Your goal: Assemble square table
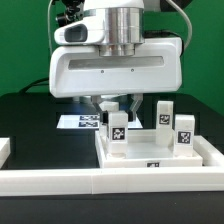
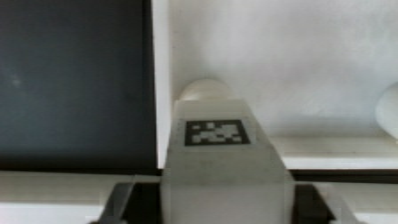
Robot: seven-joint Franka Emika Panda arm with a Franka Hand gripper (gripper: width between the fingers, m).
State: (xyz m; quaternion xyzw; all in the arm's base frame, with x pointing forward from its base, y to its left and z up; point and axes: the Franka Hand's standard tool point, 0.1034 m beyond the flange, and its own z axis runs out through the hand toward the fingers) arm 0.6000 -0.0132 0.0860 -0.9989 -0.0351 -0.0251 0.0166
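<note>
I am seeing the white square slab (image 1: 150, 152) sitting on the black tabletop (image 1: 20, 115) against the border wall (image 1: 60, 180), probably for bracing. My end effector (image 1: 118, 108) is clamping an upright leg (image 2: 217, 140) standing on the slab, likely for seating it.

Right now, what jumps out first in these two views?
The gripper fills the middle of the exterior view, its big white housing low over the tabletop, fingers at a tagged leg. Two more tagged legs stand upright toward the exterior view's right. In the wrist view, that leg sits between the jaws, tag facing the camera.
</note>
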